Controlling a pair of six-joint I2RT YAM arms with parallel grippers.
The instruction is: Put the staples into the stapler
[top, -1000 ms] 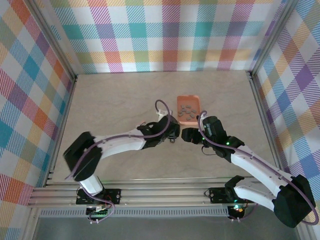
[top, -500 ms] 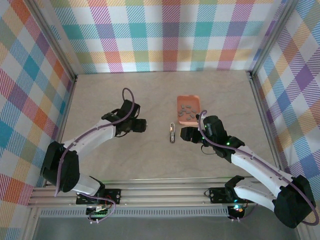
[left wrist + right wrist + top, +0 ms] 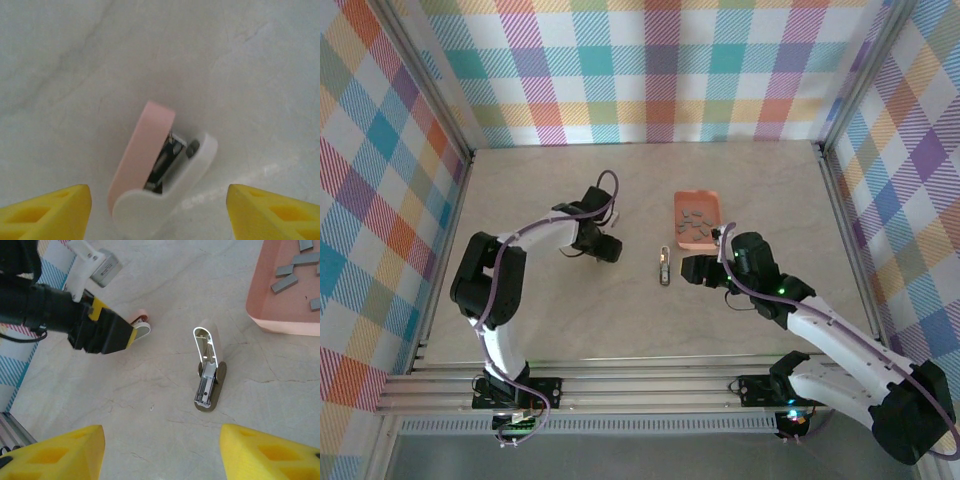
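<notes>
stapler [image 3: 663,266] lies lengthwise, near to far.

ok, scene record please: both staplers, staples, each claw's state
stapler: hinged open, lying on table, apart from tray
staples: loose strips in the salmon tray
pink-and-white stapler: on table, under left claw, not gripped
left claw: open, straddling pink-and-white stapler
right claw: open, empty, pointed at stapler

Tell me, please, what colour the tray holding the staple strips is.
The tray is salmon-orange, clearest in the right wrist view.
</notes>
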